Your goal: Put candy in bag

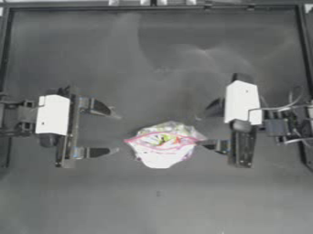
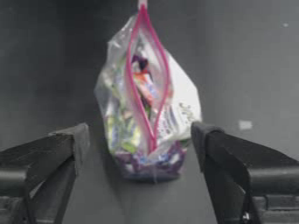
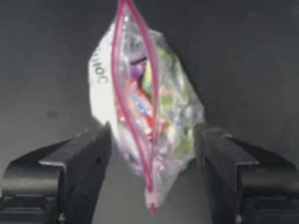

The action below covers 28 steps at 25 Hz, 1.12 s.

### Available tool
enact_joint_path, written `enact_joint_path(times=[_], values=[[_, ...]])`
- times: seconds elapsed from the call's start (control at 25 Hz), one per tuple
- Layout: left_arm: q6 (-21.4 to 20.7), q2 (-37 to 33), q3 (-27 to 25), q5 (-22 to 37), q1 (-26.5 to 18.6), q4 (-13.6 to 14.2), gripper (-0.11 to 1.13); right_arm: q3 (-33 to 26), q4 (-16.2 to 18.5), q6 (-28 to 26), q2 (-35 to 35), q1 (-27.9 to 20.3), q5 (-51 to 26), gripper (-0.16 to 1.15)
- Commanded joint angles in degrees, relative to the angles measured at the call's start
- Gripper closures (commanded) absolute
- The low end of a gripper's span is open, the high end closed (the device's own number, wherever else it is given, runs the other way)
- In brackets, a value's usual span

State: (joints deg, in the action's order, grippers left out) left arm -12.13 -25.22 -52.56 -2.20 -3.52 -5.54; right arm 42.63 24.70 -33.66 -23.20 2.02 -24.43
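The bag (image 1: 163,147) stands on the table's middle, its pink-red seal strip parted so the mouth gapes upward. Yellow, green and pink sweets show through the plastic. Just inside the mouth lies the candy (image 3: 137,106), a small red-orange sweet with white on it, also seen in the left wrist view (image 2: 144,84). My left gripper (image 1: 107,130) is open to the left of the bag, clear of it. My right gripper (image 1: 211,127) is open to the right of the bag, its lower finger close to the bag's edge. Neither holds anything.
The dark table (image 1: 153,55) stretches around the bag, with a raised rim (image 1: 159,6) along the far edge. A white label (image 2: 184,105) shows on one side of the bag.
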Motion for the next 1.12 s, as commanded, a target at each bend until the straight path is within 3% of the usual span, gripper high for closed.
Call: enact_joint_path(times=[0.04,0.6,1.12], values=[[0.09,-3.69,0.09,1.67,-0.26,0.00,0.04,1.32,0.44,-0.26,-3.16,-0.35,1.14,0.09],[0.18,-10.90,-3.69,3.69,-0.62,0.00,0.04,8.70,0.44,-0.35,-13.10,-0.35,5.36,0.09],[0.26,-16.17,-7.03,4.04,-1.49,0.00,0.05,10.20,1.05,-0.26,-15.03,-0.35,5.36,0.09]])
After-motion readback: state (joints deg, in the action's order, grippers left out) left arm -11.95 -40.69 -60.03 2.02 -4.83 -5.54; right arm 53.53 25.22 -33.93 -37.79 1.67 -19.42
